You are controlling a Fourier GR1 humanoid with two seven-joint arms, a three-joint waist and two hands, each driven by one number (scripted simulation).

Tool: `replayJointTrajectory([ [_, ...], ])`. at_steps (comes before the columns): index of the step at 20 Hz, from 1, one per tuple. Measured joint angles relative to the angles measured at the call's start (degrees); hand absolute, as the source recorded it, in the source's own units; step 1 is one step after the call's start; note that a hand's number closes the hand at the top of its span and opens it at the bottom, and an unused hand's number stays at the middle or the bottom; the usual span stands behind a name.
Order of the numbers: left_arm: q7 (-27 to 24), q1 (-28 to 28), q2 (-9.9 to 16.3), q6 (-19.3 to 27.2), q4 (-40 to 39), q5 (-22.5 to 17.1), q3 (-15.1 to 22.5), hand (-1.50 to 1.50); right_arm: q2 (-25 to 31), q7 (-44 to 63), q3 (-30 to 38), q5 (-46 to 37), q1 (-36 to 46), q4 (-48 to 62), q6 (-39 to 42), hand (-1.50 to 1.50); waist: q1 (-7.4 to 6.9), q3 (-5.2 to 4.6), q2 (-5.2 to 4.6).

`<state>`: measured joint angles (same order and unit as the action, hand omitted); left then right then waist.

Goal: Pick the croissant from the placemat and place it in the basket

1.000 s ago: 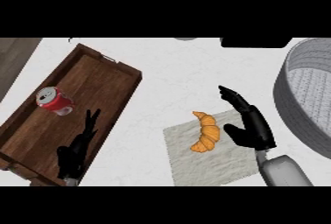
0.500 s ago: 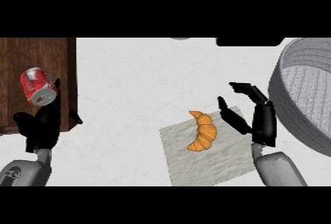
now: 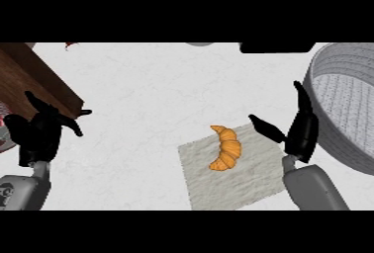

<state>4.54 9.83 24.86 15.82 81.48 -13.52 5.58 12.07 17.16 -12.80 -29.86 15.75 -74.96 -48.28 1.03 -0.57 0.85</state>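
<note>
- Head view, looking steeply down: the croissant (image 3: 226, 154) lies untouched on the grey placemat (image 3: 234, 178), a little right of the frame's centre, with its long axis running roughly top to bottom.
- The right hand (image 3: 301, 133) stands just right of the croissant, over the placemat's right edge. Its fingers are straight and its thumb points left toward the pastry; it is released and grasping nothing.
- The basket (image 3: 343, 99) fills the right edge of the frame, its rim almost against the back of that hand. My worry is that any swing or turn of the wrist to the right could knock the rim.
- The thumb is the nearest part to the croissant. If the hand closes from the side before dropping low enough, I'd expect it to push the pastry leftward across the placemat instead of gripping it.
- The placemat looks thin and loose on the worktop (image 3: 161, 84), so fingers dragging on it could bunch it up or carry it along.
- The croissant is curved and tapered; a pinch near one tip seems likely to let it pivot or slip on the way over the rim.
- The left hand (image 3: 40, 133) rests at the left of the frame beside a wooden tray (image 3: 36, 74), relaxed and holding nothing.
</note>
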Motion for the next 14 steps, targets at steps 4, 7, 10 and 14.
replayJointTrajectory([
  [4, 1.04, 0.49, 0.13, 0.32, -0.08, 0.05, -0.18, 0.00, 3.16, 11.21, -3.52, -3.02, -0.42, 0.18, 11.49, -1.50, 0.64, -0.22, 0.19],
  [7, 1.19, 0.32, 0.27, 0.42, -0.02, 0.24, -0.20, 0.00, 4.71, 19.73, -6.46, -2.94, -0.26, -1.91, 21.46, -1.50, 0.75, -0.21, 0.39],
  [10, 1.15, -0.20, 0.06, 0.63, 0.32, 0.48, -0.04, 0.00, 5.76, 29.41, -8.47, -1.89, 1.36, -7.55, 30.80, -1.50, 0.87, -0.09, 0.57],
  [14, 1.11, 0.02, -0.42, 0.87, 0.45, 0.69, -0.13, 0.00, 6.21, 42.12, -10.47, -0.70, 3.34, -18.66, 40.44, -1.50, 1.05, 0.12, 0.40],
])
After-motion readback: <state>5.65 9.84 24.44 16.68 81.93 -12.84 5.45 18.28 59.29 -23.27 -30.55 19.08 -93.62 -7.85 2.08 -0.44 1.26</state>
